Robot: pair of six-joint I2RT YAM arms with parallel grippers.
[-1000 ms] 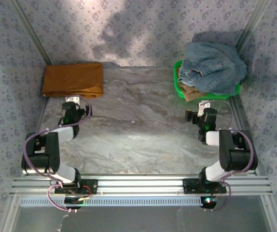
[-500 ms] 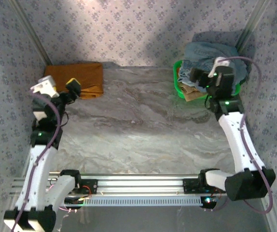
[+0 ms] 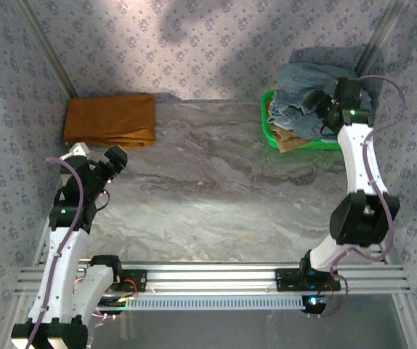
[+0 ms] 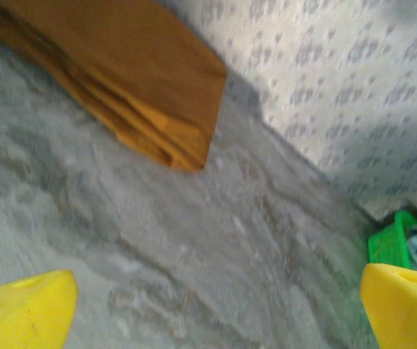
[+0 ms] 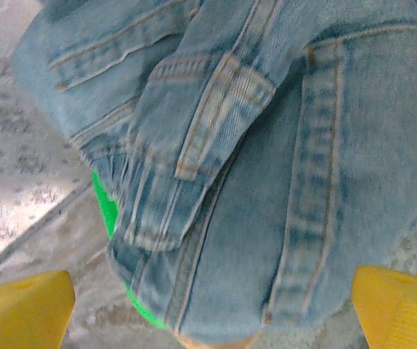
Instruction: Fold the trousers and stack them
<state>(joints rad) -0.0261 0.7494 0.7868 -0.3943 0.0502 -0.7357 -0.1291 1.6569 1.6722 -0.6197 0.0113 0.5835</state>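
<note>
A grey marbled tabletop (image 3: 208, 196) is enclosed by walls (image 3: 121, 51) covered in a pale floral print. An aluminium rail (image 3: 208, 275) is mounted at 6 o'clock, and a shadow (image 3: 183, 25) is cast at 12 o'clock.

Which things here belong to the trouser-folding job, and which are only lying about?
For the job: the trousers, heaped in the green basket; the open right gripper over them.
Lying about: the orange-brown folded garment, far left; the tan cloth under the trousers.

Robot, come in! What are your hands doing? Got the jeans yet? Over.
Left gripper open over table. Right gripper open above jeans. Jeans heaped in green basket, ungripped. Nothing in the way.
</note>
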